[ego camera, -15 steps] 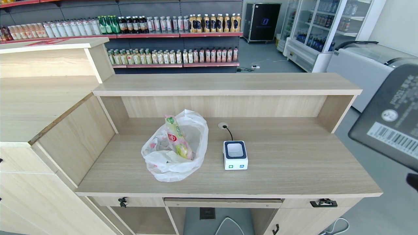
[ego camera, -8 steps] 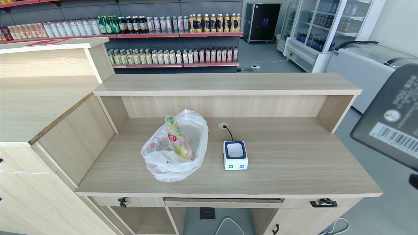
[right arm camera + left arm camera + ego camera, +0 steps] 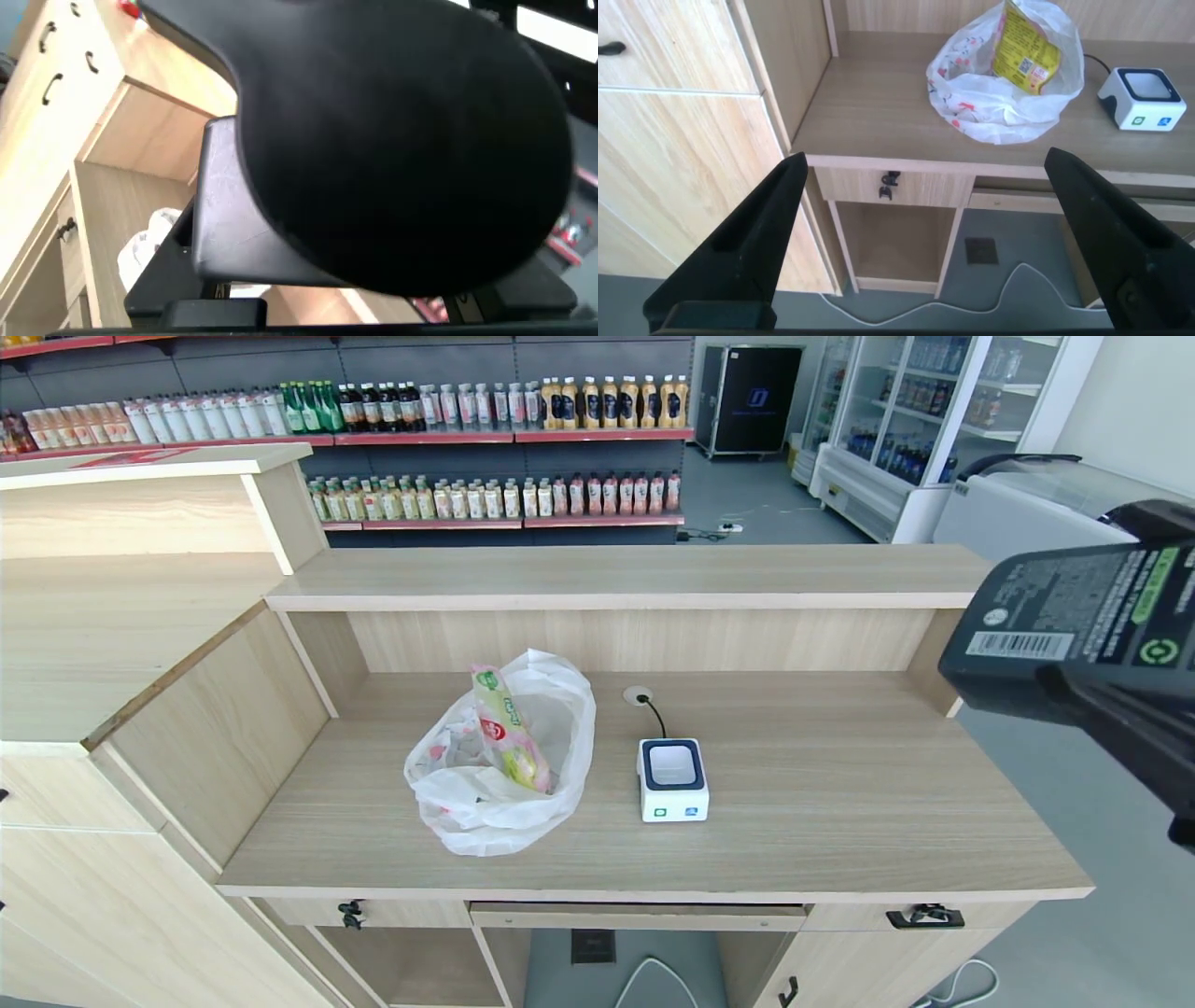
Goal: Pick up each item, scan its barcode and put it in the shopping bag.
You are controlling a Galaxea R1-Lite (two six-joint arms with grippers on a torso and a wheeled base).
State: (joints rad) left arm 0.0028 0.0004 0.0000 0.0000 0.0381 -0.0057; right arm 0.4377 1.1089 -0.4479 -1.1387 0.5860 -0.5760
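Head view showed the big change: the dark item [image 3: 1074, 607] had turned and come up and in from the right edge, so it hung in the air over the right end of the desk [image 3: 840, 803]. A second earlier it sat lower and further out to the right, tipped on a slant, with its barcode low on the side. Now it lay nearly flat, and the barcode [image 3: 1018, 645] was a small white patch near its left end, facing up toward the camera. The right gripper [image 3: 1092, 700] was clamped on the item from below and behind, holding it off the desk. I think this meant the item was on its way to be scanned, but the scan was not done yet, because the scanner [image 3: 672, 779] stood well apart from it, in the middle of the desk. The barcode would likely need to turn down toward the scanner's window. Nothing else had moved. The shopping bag [image 3: 485, 803] sat just left of the scanner as before, with a green and yellow snack packet [image 3: 507, 728] standing up in it. The left gripper [image 3: 926, 163] hung high by the left front of the desk, its fingers spread wide with nothing between them.
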